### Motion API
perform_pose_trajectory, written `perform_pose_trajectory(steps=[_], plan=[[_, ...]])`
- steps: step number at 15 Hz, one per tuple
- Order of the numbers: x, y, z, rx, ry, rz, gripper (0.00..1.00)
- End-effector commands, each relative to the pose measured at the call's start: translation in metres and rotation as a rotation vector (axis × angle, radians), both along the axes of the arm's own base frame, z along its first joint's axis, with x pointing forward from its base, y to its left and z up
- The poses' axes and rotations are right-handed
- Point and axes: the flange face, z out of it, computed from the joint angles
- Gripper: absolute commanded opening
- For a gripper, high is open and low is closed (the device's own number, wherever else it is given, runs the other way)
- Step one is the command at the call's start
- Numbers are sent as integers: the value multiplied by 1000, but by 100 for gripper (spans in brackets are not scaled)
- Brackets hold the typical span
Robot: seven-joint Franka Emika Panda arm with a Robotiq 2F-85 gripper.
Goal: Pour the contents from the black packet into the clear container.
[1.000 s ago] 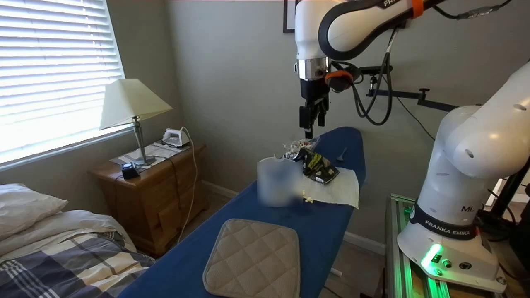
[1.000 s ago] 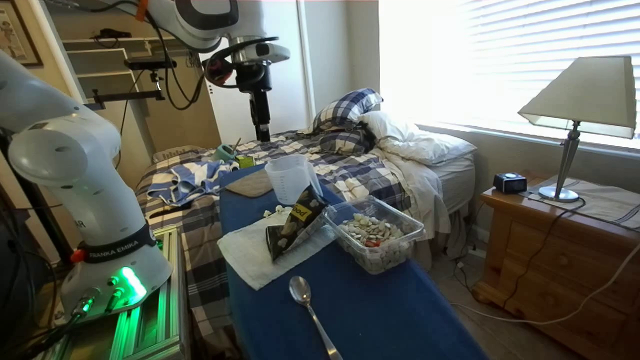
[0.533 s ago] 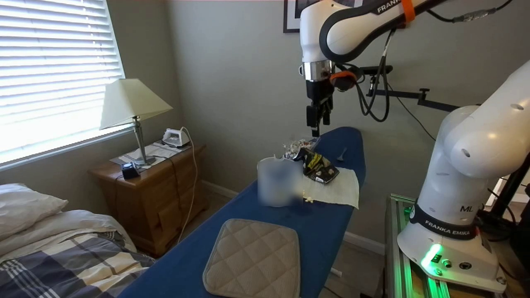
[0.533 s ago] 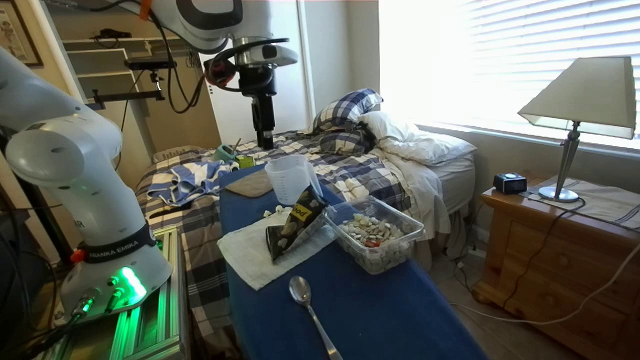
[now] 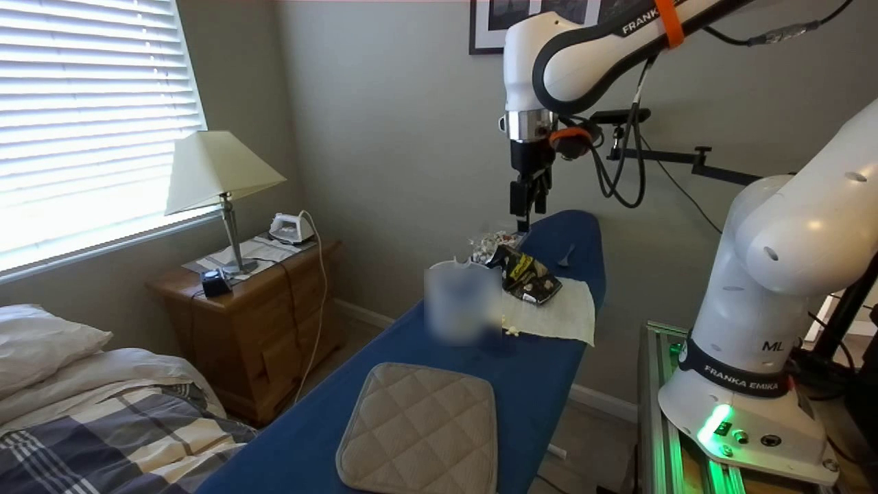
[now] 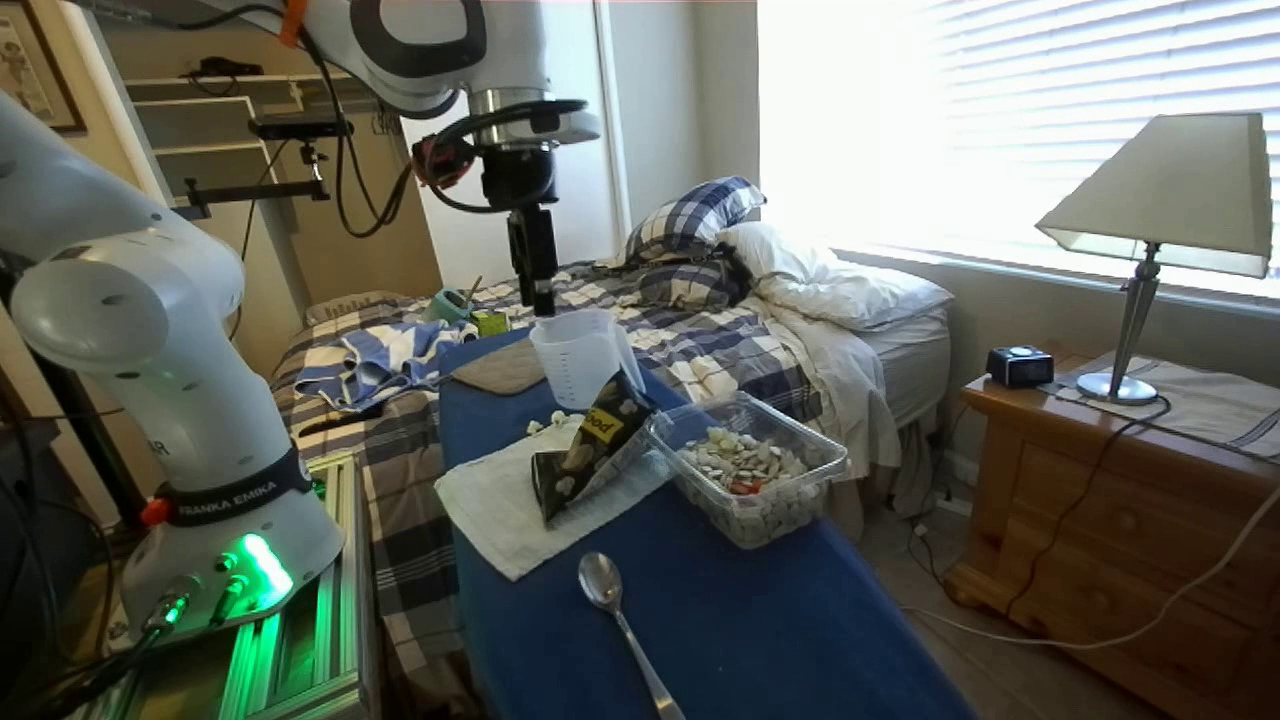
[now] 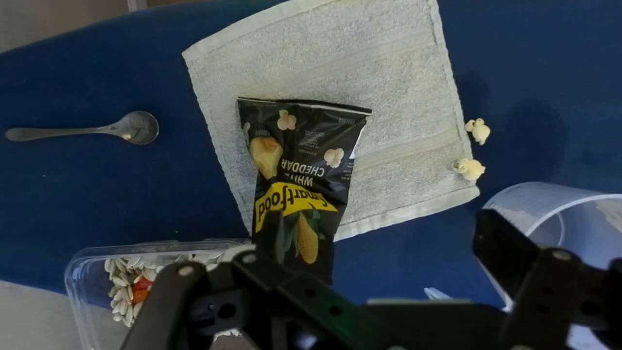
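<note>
While the black packet [image 6: 592,444] and the clear container [image 6: 575,362] have stayed put, the end effector [image 6: 537,302] has come a little lower in both exterior views. In the wrist view its fingers [image 7: 503,249] are wide apart. There the shiny, crinkly packet lies mid-frame, partly over a fuzzy white cloth [image 7: 388,68]; the smooth, round container sits at lower right.

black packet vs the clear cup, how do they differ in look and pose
The black packet is dark and printed, while the clear cup is see-through with faint marks on its side. The packet lies partly over the white cloth; the cup stands upright just off it. Both are on the blue ironing board.
</note>
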Motion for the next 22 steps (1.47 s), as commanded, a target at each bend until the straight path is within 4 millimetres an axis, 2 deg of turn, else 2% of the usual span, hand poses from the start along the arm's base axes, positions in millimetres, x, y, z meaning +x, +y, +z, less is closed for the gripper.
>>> perform_pose_trajectory(steps=[1,5,10,16,22], plan=[[-13,-29,-22,40,-25,-13,100],[-24,-57,-41,63,-50,-38,100],[-29,-80,-63,81,-55,-42,100],[-22,-93,-89,83,-68,4,100],[-17,-94,-114,95,-50,-10,100]])
